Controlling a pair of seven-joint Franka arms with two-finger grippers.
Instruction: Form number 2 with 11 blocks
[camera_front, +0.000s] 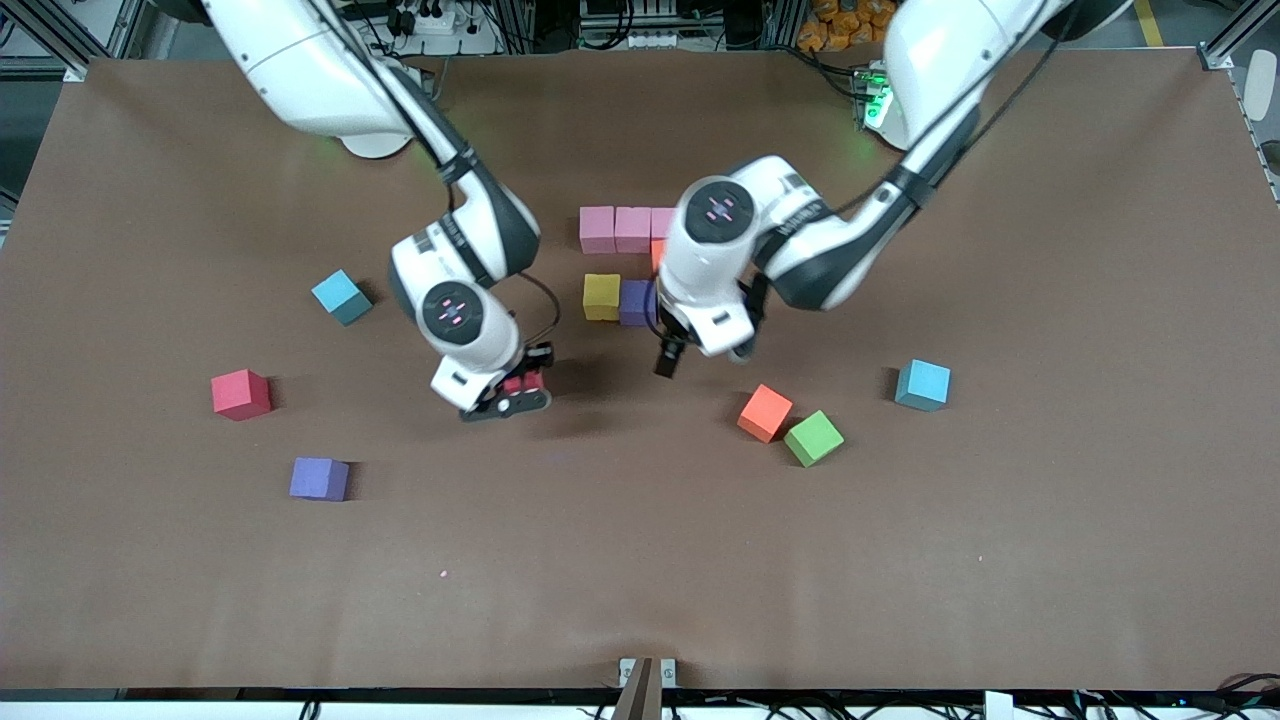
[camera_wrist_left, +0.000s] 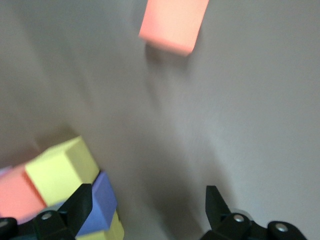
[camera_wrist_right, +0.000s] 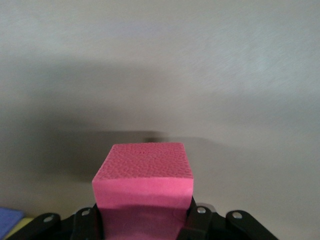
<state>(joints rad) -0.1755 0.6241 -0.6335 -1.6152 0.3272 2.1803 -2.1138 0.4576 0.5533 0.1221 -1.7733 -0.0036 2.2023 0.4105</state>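
Obs, single moment. Brown matte table (camera_front: 640, 560), two white Franka arms.

R gripper (camera_front: 515, 388): low over bare table at ~7 o'clock from the build, jaws closed on a small matte foam cube. Reads dark red in front view, strong pink-red in R wrist view (camera_wrist_right: 143, 180), where the cube sits squarely between the fingers.

L gripper (camera_front: 668, 352): well above the table at the build's camera-side edge, jaws wide apart, holding nothing. In L wrist view (camera_wrist_left: 145, 212) a yellow cube (camera_wrist_left: 62, 167) and a purple one (camera_wrist_left: 102, 200) sit next to one finger (camera_wrist_left: 75, 207).

The number 2, partial (camera_front: 625, 265): top row of pink foam cubes (camera_front: 615, 229), third mostly hidden by L arm; an orange cube edge (camera_front: 657, 253) just below it; then a yellow cube (camera_front: 601, 296) touching a purple cube (camera_front: 636, 302). The cell under the L wrist is hidden in front view, but L wrist view shows a yellow cube there.

Loose stock:
- red cube (camera_front: 240, 393), 8 o'clock from build, well apart
- purple cube (camera_front: 319, 479), nearer camera than red
- orange cube (camera_front: 765, 412) beside green cube (camera_front: 813, 438), 4 o'clock from build
- two light-blue cubes (camera_front: 341, 297), (camera_front: 922, 385), not for the digit

Judgement: roughly half built, lower rows left.

Risks:
- If L comes down near the yellow/purple pair, any sideways drift could nudge the row out of line.
- Both wrists crowd the same patch; R coming in w/ its cube while L is there risks arm contact.
- Foam is light; placing against neighbours may shove them.
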